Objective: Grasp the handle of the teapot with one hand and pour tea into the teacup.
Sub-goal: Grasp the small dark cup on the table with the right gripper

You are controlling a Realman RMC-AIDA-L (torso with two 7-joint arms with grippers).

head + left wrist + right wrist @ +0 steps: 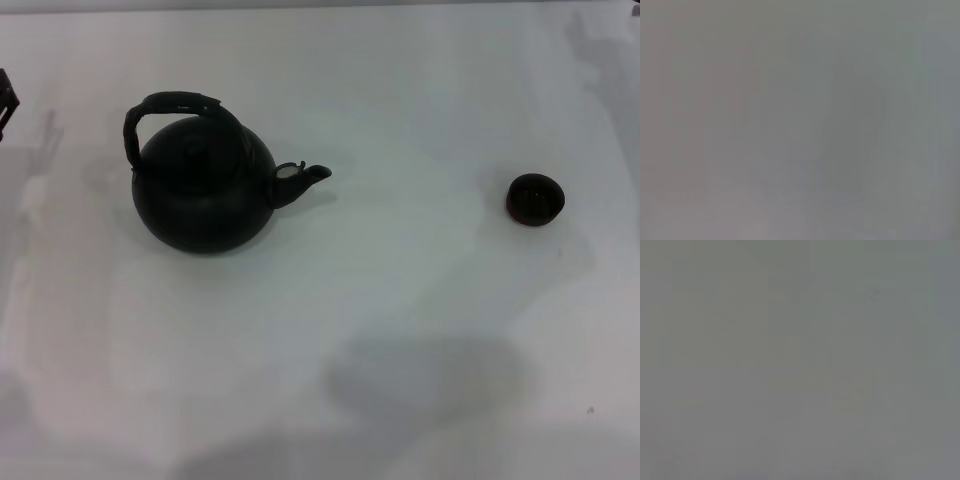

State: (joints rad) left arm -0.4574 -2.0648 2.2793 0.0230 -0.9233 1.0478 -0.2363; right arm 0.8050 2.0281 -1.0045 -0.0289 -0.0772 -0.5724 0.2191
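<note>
Sitting teapot [205, 190] near left tool [7, 100]

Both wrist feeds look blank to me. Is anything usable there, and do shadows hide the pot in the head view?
Left wrist view: flat grey, nothing recognisable. Right wrist view: the same. Head view: teapot, handle and teacup stand out dark on the white table; soft shadows lie along its near edge, clear of both.

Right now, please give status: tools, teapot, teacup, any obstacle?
Left tool just in view at the left edge. Teapot upright on the table, handle free, spout toward teacup. Nothing between them.
</note>
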